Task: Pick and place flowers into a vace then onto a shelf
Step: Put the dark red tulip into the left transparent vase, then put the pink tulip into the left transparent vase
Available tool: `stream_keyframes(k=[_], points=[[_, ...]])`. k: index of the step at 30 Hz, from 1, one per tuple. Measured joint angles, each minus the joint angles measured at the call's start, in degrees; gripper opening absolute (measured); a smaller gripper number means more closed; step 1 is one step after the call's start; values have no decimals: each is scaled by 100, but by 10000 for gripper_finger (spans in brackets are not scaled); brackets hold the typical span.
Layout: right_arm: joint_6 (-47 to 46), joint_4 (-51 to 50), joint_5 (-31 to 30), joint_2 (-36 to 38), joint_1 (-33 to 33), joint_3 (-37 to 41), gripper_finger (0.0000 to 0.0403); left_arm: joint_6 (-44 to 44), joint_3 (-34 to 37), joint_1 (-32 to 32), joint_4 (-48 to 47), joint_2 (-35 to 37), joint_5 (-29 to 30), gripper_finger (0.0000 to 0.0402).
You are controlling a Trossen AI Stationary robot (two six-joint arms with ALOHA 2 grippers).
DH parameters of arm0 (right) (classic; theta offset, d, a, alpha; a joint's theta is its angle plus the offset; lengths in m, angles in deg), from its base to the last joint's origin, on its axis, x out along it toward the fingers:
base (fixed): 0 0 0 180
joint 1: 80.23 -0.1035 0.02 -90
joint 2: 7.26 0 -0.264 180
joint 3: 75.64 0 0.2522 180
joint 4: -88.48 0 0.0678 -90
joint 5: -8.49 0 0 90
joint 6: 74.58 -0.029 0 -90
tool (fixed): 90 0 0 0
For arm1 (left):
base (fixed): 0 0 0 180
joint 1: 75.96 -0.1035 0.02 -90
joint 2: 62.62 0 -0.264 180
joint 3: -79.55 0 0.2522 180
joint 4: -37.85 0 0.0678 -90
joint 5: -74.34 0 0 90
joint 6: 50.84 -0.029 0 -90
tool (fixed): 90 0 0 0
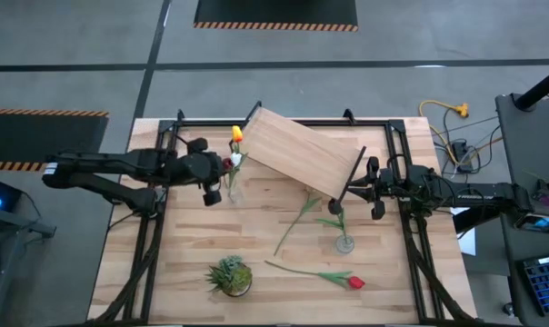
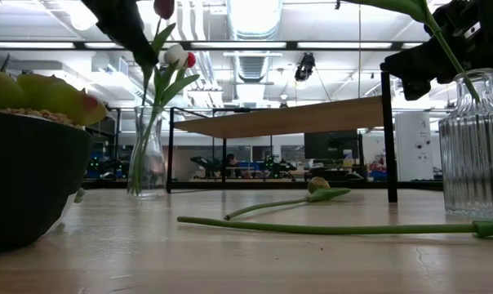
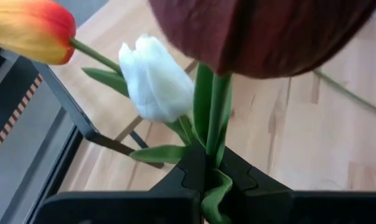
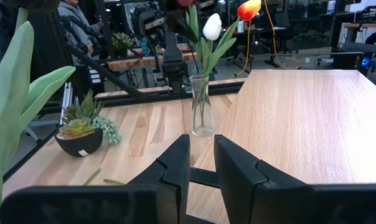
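A dark maroon tulip is in my left gripper, which hovers over a clear glass vase at the table's far left. That vase holds a white tulip and a yellow-orange one. My right gripper is nearly shut and touches nothing. It hangs by the shelf's right corner, above a second ribbed vase with one green-stemmed flower standing in it. The light wooden shelf stands askew on black legs. Two more flowers lie flat on the table. My left gripper pinches the maroon tulip's green stem between its two fingers, a little below the head. The fingers come from the table's left and lie across the stem. The head stands above them, and the stem runs down toward the vase's mouth; its lower end is hidden.
A small potted green plant sits near the table's near edge. The shelf's black legs stand between the two vases. A black metal frame runs along the table's sides. People and benches show in the room beyond.
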Motion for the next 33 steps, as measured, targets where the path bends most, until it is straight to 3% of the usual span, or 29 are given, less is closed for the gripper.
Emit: stream_keyframes(k=[7,20,27,33], points=[[2,0,-1,-4,0,0,61,131,154,-4,-128,-5,174,29],[0,-4,1,-4,0,0,73,239,-1019,0,-965,-11,256,191],[17,-44,-1,-4,0,0,72,687,-1998,0,-1299,-18,257,210],[17,-46,-1,-4,0,0,64,1435,-2324,85,-1267,-241,37,210]])
